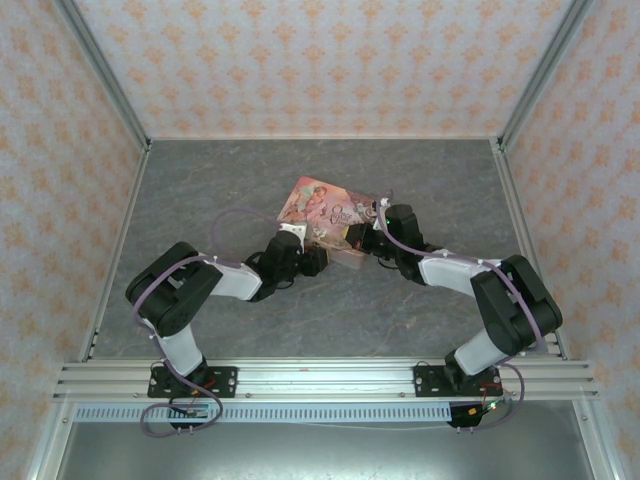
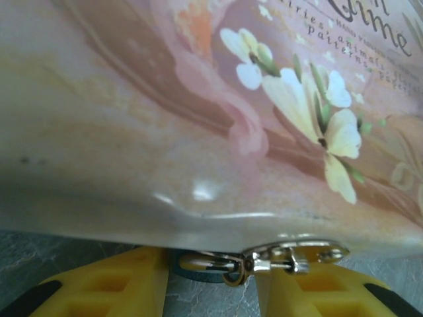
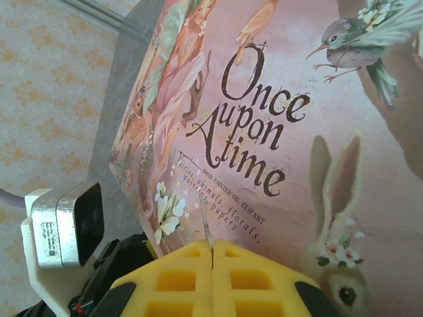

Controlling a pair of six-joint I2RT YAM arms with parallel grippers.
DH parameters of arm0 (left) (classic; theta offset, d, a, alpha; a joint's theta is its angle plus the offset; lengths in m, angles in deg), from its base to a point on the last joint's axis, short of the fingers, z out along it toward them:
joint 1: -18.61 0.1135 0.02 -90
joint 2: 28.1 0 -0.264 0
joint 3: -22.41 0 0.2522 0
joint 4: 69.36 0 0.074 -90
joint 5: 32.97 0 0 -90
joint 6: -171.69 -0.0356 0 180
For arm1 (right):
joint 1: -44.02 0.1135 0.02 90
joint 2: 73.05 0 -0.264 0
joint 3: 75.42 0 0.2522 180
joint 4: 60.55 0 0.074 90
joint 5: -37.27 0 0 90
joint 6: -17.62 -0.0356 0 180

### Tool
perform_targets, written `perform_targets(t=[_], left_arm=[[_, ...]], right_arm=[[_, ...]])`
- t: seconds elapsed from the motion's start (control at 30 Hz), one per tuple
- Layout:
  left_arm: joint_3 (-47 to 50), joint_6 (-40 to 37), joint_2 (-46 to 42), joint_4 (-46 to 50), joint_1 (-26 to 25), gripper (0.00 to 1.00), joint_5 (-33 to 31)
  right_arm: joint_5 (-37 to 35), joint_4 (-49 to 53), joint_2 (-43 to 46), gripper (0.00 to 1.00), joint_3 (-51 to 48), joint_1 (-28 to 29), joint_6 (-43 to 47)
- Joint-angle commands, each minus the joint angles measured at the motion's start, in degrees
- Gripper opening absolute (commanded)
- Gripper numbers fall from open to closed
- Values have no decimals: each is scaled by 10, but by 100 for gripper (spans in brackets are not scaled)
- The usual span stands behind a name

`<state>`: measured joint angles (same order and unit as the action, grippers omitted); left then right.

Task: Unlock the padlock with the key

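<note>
- The step in hand, as I judge it, is bringing the thin, pale silvery metal key [image 3: 207,230] to the small blue-teal padlock [image 2: 195,265]. The padlock hangs by its shackle from a silver metal hasp [image 2: 294,254] at the lower edge of the pink illustrated rectangular box [image 3: 284,132] on the grey table [image 1: 200,200].
- To do it well, the left gripper [image 2: 211,290] should pin the padlock body firmly so it cannot swing on the hasp. I cannot tell which way the keyhole faces, so that needs settling before the key goes in.
- The right gripper [image 3: 211,256] has its yellow fingers pressed together on the key, with only a sliver poking out past the tips. So short a blade calls for a slow, straight approach in line with the keyway, since a sideways push could twist it in the pads.
- The left gripper's yellow fingers stand apart, one on either side of the padlock. Whether they press on it I cannot tell.
- The padlock lies between those fingers, close under the box's edge. Its body is nearer the left finger, and the hasp sits just above the right one.
- In the right wrist view the key points up across the box's printed face, beside the painted flowers. How far its tip stands from the padlock I cannot tell.
- From above, both grippers sit near each other at the box's near edge.
</note>
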<state>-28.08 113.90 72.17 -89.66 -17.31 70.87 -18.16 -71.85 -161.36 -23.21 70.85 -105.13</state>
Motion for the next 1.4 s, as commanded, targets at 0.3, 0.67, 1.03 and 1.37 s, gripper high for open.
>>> perform_targets(t=[0.3, 0.67, 1.03, 1.37], left_arm=[[-29, 10, -24, 19, -4, 23, -28], [-48, 105, -95, 135, -6, 14, 4], [-116, 259, -132, 274, -6, 5, 75], [-163, 347, -145, 353, -6, 5, 123]], right_arm=[[5, 40, 7, 0, -8, 1, 24], [-31, 130, 200, 0, -45, 1, 165], [-29, 132, 368, 0, -187, 62, 254], [-106, 51, 300, 0, -198, 115, 279]])
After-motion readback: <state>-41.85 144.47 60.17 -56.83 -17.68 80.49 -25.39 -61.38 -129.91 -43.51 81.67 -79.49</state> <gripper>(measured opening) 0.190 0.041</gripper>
